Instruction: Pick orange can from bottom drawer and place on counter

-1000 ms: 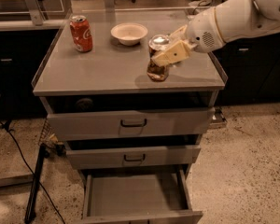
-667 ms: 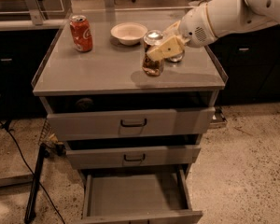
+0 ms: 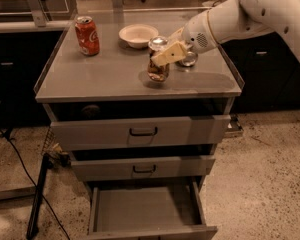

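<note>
Compared with a second ago, the end effector (image 3: 161,58) and the small orange-brown drinks can (image 3: 158,70) with its shiny silver lid sit a little further left over the broad glossy grey worktop (image 3: 105,74), and the bulky white arm (image 3: 250,14) reaches in further from the right. One cream-coloured finger (image 3: 171,52) lies slanted across the upper part of the can, and the end effector pinches the can just below its lid. The can stands upright near the middle of the worktop, towards the near edge, with a dark shadow around its base; whether the base touches the surface or hangs just above it cannot be told. At the far left stands a bright red cola can (image 3: 86,35), well apart from the held can. A shallow white bowl (image 3: 138,35) sits at the far middle, between the two cans and further back. Just right of the end effector a round shiny silver object (image 3: 189,59) peeks out, partly hidden by the arm. Below the worktop, two grey metal upper drawers (image 3: 140,131) carry dark handles. The wide grey bottom drawer (image 3: 140,209) is pulled out towards the near side, showing its flat floor. A black cable (image 3: 17,159) trails over the speckled floor on the left.
</note>
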`<action>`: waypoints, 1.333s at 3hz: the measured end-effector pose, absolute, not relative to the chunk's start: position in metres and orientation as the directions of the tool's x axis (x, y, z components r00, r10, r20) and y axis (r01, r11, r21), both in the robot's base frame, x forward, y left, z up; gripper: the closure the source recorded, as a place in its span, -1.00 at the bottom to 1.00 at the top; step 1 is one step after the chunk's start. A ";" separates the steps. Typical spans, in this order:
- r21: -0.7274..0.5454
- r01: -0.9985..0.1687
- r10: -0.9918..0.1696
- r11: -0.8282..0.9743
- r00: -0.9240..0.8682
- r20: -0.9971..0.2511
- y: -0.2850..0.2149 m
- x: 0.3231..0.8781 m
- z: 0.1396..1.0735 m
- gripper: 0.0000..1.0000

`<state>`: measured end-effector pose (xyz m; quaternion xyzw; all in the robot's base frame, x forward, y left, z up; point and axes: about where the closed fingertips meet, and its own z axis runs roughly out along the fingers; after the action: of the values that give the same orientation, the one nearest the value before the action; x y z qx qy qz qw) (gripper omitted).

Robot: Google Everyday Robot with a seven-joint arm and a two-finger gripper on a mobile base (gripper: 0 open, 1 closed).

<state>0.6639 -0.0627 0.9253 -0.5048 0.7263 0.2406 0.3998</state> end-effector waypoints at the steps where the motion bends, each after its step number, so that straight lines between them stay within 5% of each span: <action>1: -0.046 -0.925 -0.545 0.376 -0.181 -0.819 -0.062 0.667 0.918 1.00; 4: -0.016 -0.926 -0.551 0.377 -0.210 -0.808 -0.060 0.670 0.890 1.00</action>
<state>0.6696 -0.0604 0.8900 -0.5005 0.7376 0.2472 0.3799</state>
